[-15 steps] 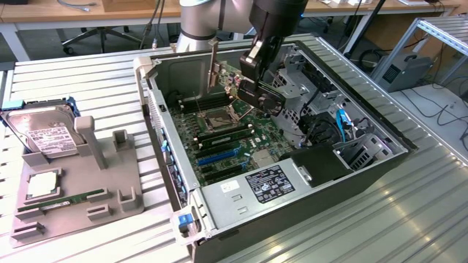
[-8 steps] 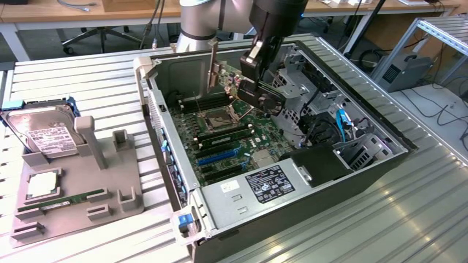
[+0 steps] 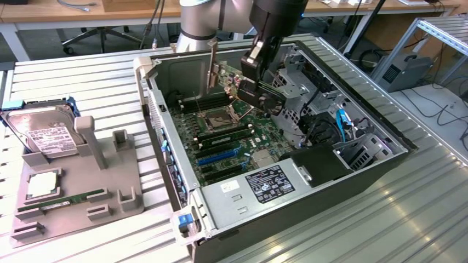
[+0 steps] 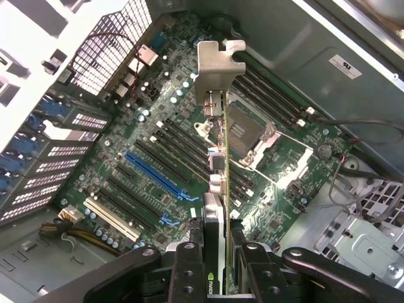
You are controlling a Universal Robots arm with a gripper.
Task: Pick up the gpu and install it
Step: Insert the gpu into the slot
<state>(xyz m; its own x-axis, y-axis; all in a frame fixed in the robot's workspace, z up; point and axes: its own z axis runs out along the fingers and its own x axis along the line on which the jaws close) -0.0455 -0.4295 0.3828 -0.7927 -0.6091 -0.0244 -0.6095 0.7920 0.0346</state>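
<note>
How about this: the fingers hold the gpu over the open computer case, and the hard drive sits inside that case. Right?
Not quite. The hard drive sits outside the case, on the grey holder at the exterior view's left, as the exterior view shows. The fingers do hold the gpu over the open case.

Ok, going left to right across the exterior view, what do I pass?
hard drive → computer case wall → gpu, held by the gripper → blue cable → aluminium frame
</note>
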